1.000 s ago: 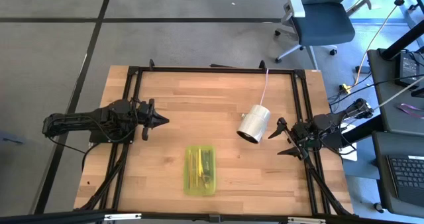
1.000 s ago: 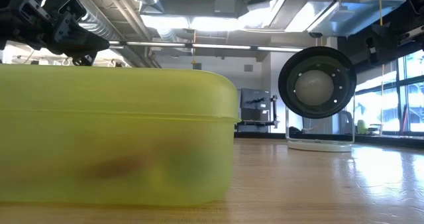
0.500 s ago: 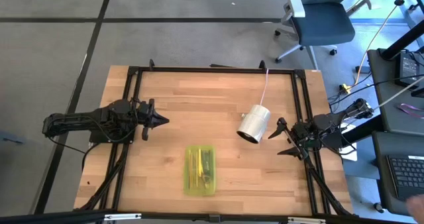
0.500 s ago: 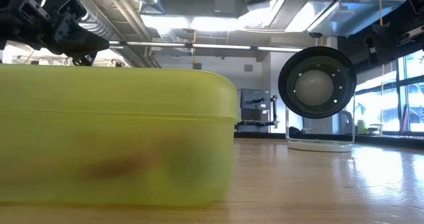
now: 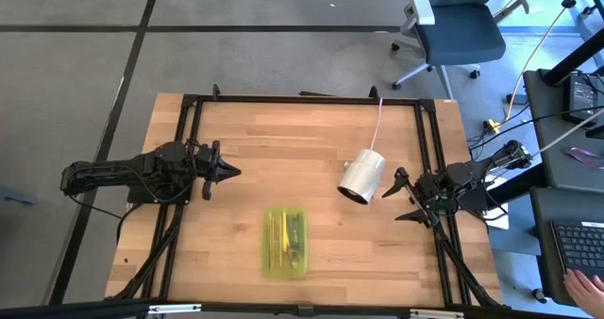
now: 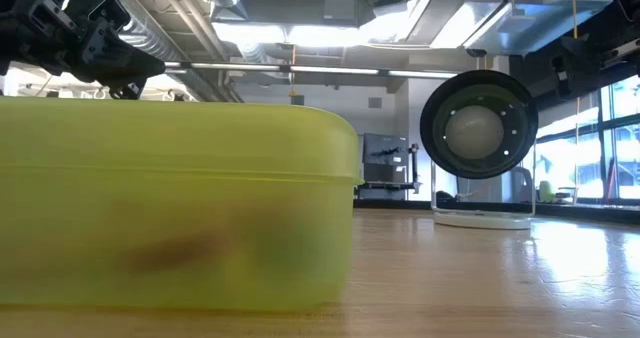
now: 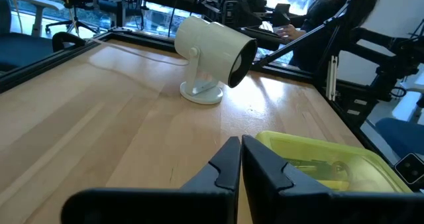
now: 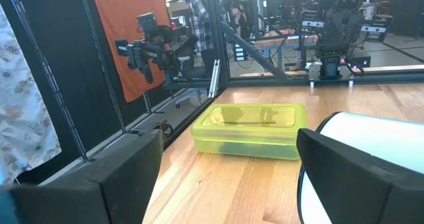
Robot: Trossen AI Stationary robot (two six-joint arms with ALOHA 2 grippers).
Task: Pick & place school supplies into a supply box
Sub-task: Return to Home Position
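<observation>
Sitting lidded near the table's [image 5: 283,140] front edge, the supply box [image 5: 285,243] shows pens and pencils [image 5: 280,236] inside; nothing lies loose. Left gripper [image 5: 234,172] pinched together, empty, at the left side. Right gripper [image 5: 399,195] spread wide, empty, beside the white cylinder [image 5: 361,177]. Job looks finished.

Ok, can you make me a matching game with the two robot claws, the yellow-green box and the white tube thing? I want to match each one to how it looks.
Things:
1. left gripper
2. right gripper
3. supply box
4. white cylinder

How it looks:
A. white, stands on a round foot
B. fingers spread open
C. yellow-green, lid shut
D. fingers pressed shut

Pairs: 1-D, 2-B, 3-C, 4-A
</observation>
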